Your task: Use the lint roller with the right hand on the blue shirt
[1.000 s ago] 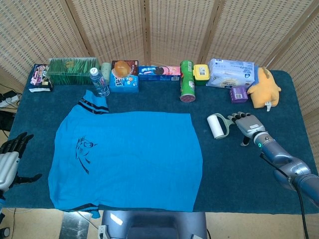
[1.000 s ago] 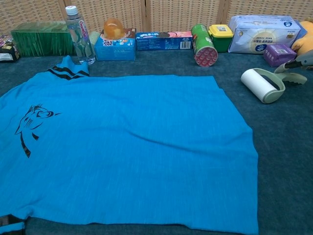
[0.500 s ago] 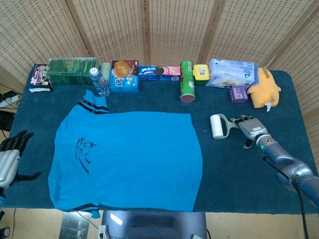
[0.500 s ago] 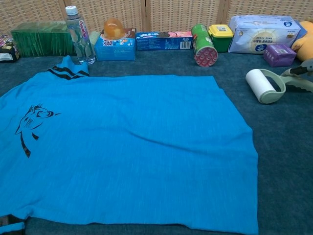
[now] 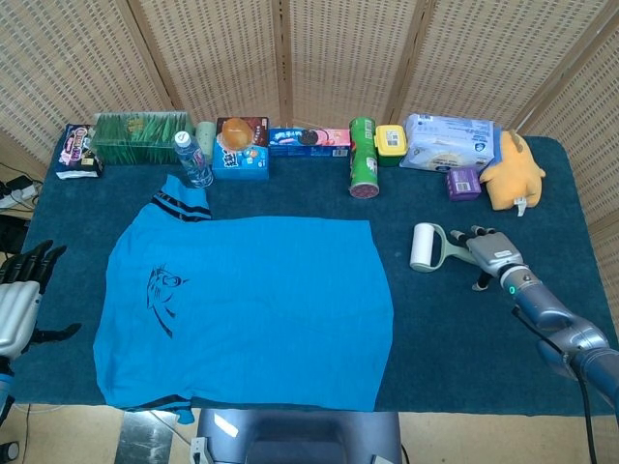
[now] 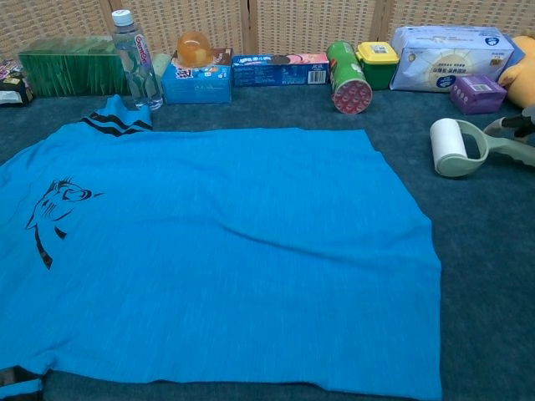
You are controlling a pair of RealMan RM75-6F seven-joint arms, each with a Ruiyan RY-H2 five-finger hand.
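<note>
The blue shirt (image 5: pixel 247 309) (image 6: pixel 209 251) lies flat on the dark blue table (image 5: pixel 464 338), with a black print near its left sleeve. To its right, off the cloth, the lint roller (image 5: pixel 424 246) (image 6: pixel 448 142) lies on the table, white drum toward the shirt. My right hand (image 5: pixel 491 254) (image 6: pixel 520 125) is over its pale green handle, fingers not yet closed around it. My left hand (image 5: pixel 19 300) hangs at the table's left edge, fingers spread and holding nothing.
Along the back edge stand a green box (image 5: pixel 140 138), a water bottle (image 5: pixel 193 159), snack boxes (image 5: pixel 309 138), a green can (image 5: pixel 363 155), a tissue pack (image 5: pixel 447 143), a small purple box (image 5: pixel 464 182) and a yellow plush toy (image 5: pixel 513 172).
My right hand has drawn the lint roller to the right, away from the shirt, and the drum has turned more upright in the head view. The left hand rose slightly.
</note>
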